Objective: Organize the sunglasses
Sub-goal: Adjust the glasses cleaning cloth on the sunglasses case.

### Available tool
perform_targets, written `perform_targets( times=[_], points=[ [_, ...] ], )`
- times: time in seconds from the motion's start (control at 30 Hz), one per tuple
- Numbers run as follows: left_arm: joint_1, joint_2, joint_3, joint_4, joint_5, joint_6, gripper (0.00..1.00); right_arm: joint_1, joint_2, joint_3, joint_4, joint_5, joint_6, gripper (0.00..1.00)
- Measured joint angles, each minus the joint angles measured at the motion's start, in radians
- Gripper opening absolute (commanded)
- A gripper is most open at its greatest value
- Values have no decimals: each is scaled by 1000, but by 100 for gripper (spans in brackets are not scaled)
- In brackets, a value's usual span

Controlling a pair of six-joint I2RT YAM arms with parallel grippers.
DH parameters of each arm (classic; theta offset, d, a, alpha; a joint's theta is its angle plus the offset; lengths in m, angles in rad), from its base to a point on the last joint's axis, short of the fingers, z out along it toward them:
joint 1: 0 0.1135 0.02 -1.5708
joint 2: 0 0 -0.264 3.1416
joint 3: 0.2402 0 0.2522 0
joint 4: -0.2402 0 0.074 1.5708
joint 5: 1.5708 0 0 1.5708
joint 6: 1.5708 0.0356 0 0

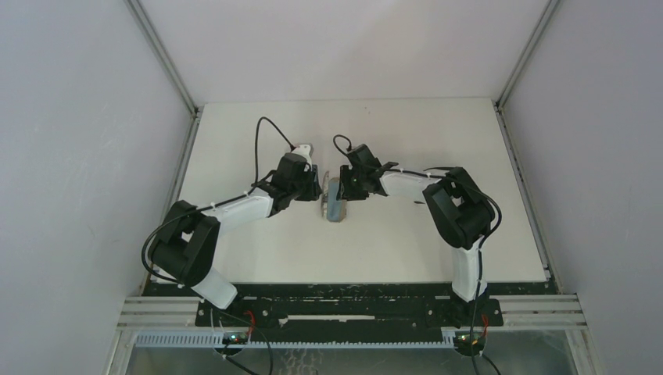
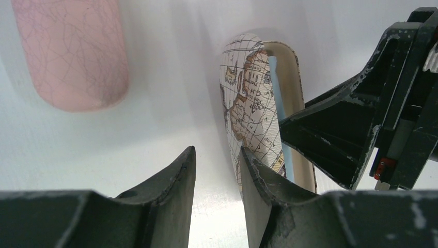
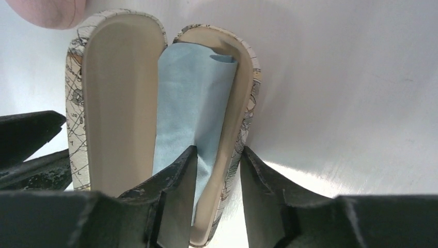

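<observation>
Fingers (image 3: 175,175) of the right gripper (image 3: 218,151) straddle one side wall of the open map case (image 3: 119,103), one inside on the blue cloth (image 3: 191,93) and one outside. Whether they pinch the wall I cannot tell. The left gripper (image 2: 217,151) stands partly open with only bare table (image 2: 155,129) in its gap, one finger against the map case's other shell. Sunglasses show only in part, under the right arm in the top view. The map case holds just the cloth, so I judge the packing barely begun: the sunglasses must be picked up and laid in, and the lid shut. The grippers face each other closely across the map case, so room there is tight. The pink case (image 2: 72,51) lies just beyond, and the table's edges are well apart.
</observation>
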Motion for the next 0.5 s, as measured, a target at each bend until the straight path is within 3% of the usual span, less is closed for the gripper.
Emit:
perform_targets(
  times=[0.3, 0.5],
  points=[
    [0, 0, 0, 0, 8, 0, 41, 0, -46, -26, -1, -27, -6, 51],
    [0, 0, 0, 0, 11, 0, 41, 3, -51, -27, -6, -34, -7, 50]
  ],
)
